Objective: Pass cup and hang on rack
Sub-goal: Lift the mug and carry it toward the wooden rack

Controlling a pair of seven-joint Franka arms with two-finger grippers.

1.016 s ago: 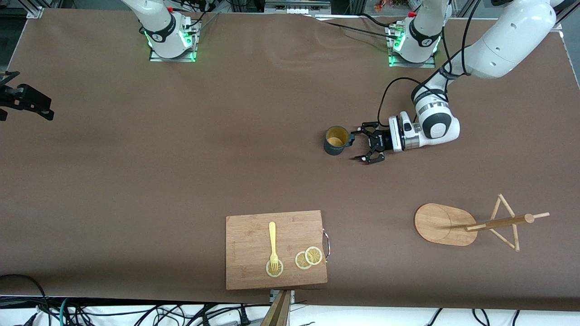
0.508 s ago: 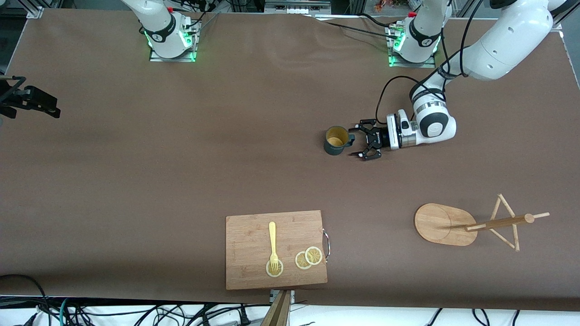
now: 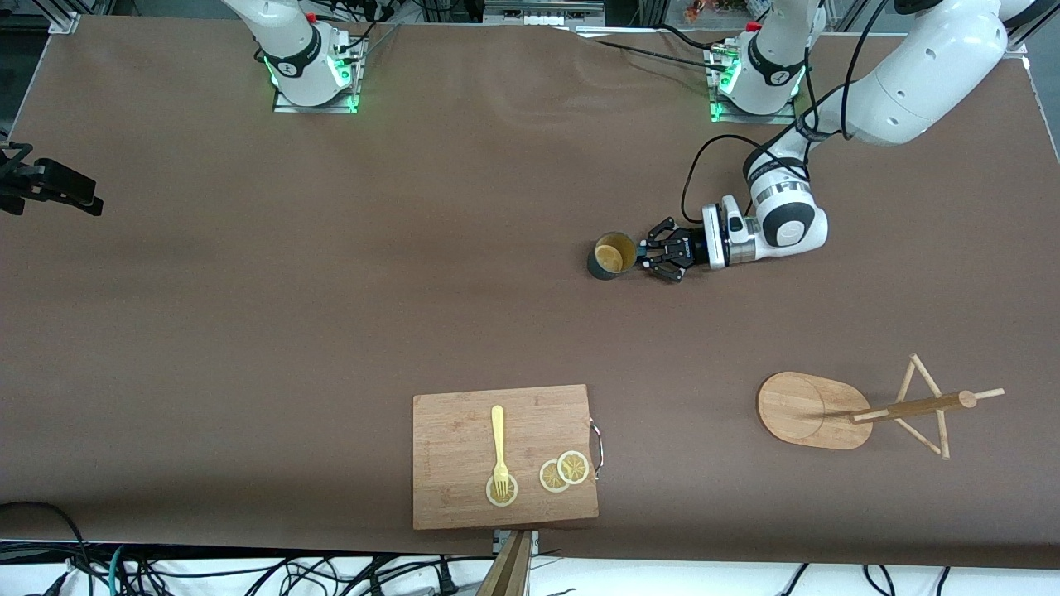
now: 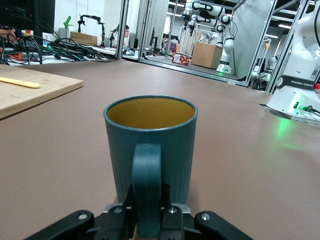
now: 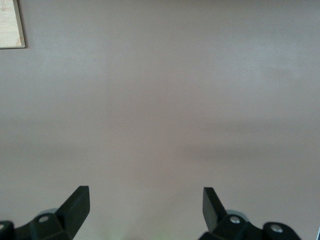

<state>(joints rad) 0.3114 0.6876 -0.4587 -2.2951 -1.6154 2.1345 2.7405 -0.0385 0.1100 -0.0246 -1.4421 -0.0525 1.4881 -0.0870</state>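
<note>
Right gripper [image 3: 16,178] at the far left edge of the front view, mostly cut off there; fingers [image 5: 75,205] spread wide in the right wrist view, hovering over bare brown table [image 3: 331,290], only a corner of the cutting board [image 5: 11,24] peeking in. Right arm waiting.

Left gripper [image 3: 644,255] right of centre in the front view, pinching the cup's handle [image 4: 146,185], fingers pressed together on it. Fingertips showing on either side of the handle in the left wrist view, gripper body cut off at the frame's bottom edge.

Cup [image 3: 611,256] just right of centre in the front view, upright on the table, long axis vertical, mouth up, tan inside showing, handle pointing toward the left gripper. Base of the cup hidden by the gripper in the left wrist view.

Rack [image 3: 816,410] in the lower right of the front view, nearer the camera than the cup and well apart from it, base flat on the table, pegs crossing off the post. Cutting board [image 3: 505,455] at lower centre with a yellow fork [image 3: 498,443] and lemon slices [image 3: 563,472] on it; one slice partly covered by the fork's tines.
</note>
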